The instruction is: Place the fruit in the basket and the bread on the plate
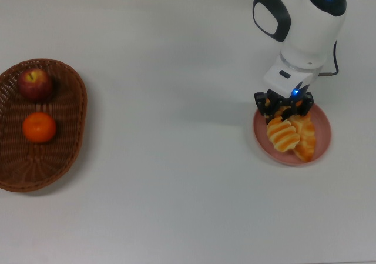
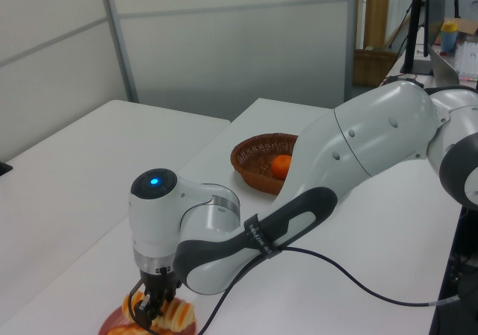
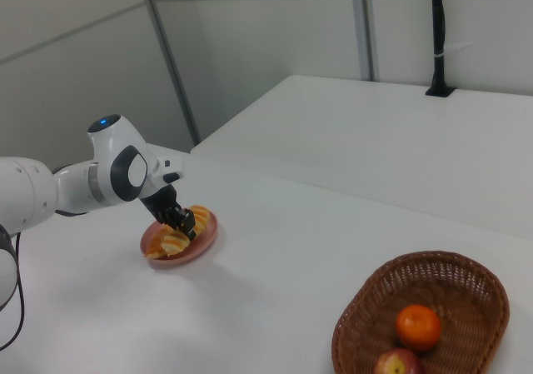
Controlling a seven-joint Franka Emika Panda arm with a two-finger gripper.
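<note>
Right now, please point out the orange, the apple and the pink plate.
orange (image 1: pixel 39 127): top view, middle of the fruit.
apple (image 1: pixel 35 84): top view, its red skin.
pink plate (image 1: pixel 259 136): top view, bare rim at the top view's left.

No legible text, labels, brand marks, numbers or signs in the top view, left view or right view. Arm housing (image 1: pixel 299 23) shows only a lit blue spot, no lettering.
</note>
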